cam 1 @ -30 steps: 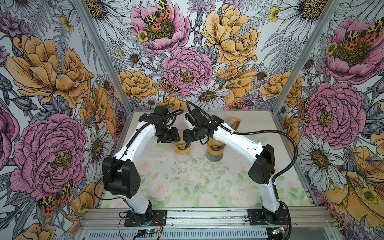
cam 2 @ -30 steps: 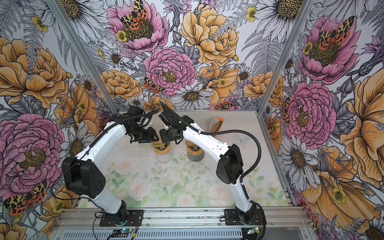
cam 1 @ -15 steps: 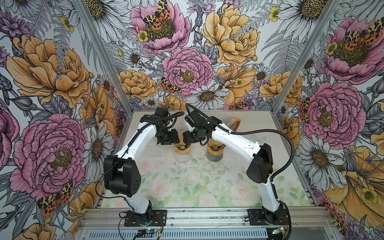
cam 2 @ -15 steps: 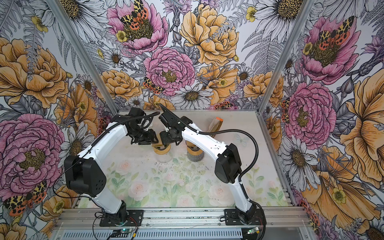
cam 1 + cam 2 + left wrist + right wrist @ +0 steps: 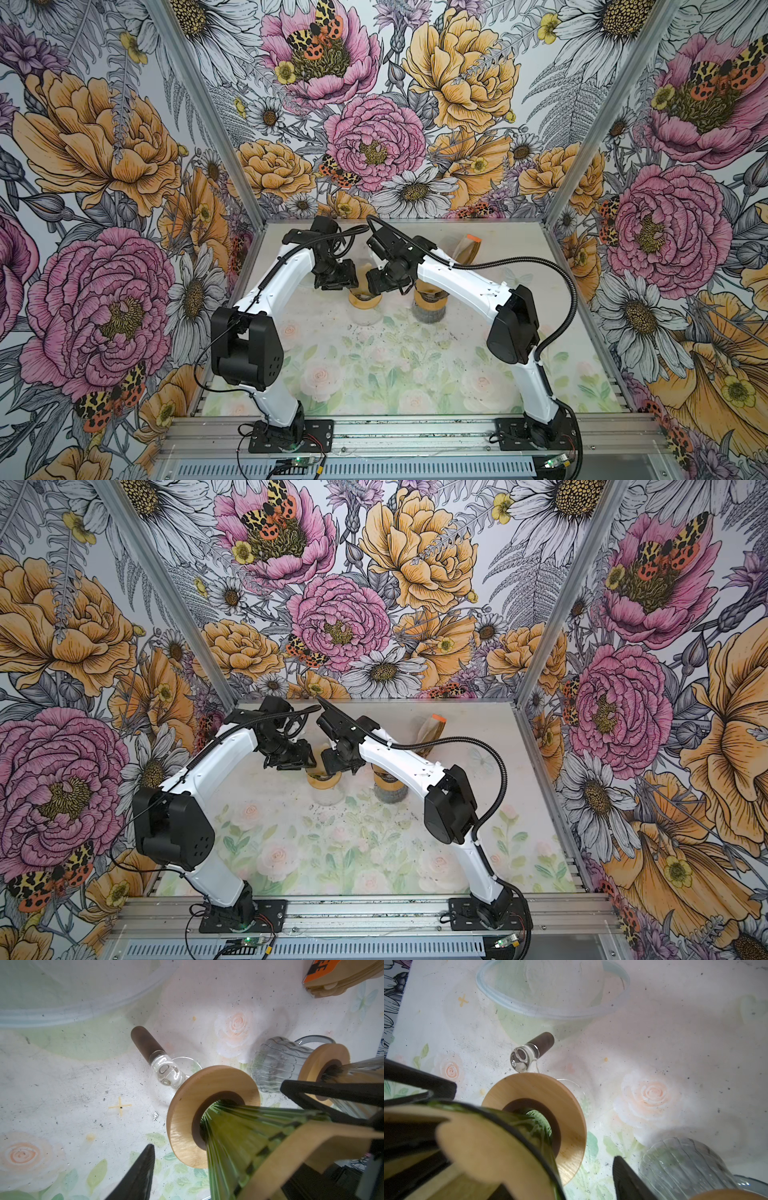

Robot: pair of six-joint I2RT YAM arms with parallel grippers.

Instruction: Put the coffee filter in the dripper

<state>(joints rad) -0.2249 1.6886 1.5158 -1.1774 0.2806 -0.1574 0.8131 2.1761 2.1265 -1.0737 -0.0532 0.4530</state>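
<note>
A green ribbed glass dripper (image 5: 239, 1138) with a wooden collar (image 5: 566, 1105) stands on a clear carafe (image 5: 365, 316) mid-table. A tan, blurred sheet that I take for the coffee filter (image 5: 471, 1138) lies across its mouth, inside the rim; how deep it sits is hidden. My left gripper (image 5: 349, 289) and right gripper (image 5: 376, 291) meet over that mouth. Each has one black finger outside the cone, the left (image 5: 139, 1174) and the right (image 5: 629, 1180), with bare mat between finger and glass. The other fingers are hidden. Both stand open.
A grey ribbed dripper (image 5: 276, 1064) on a dark glass (image 5: 430, 307) stands just right of the green one. A pack of filters with an orange label (image 5: 467, 249) leans at the back. A clear bowl (image 5: 550, 991) lies behind. The carafe's brown handle (image 5: 145, 1043) points back.
Both grippers stay over the green dripper. The right arm's elbow has drifted a little to the left; the left arm has hardly moved.
</note>
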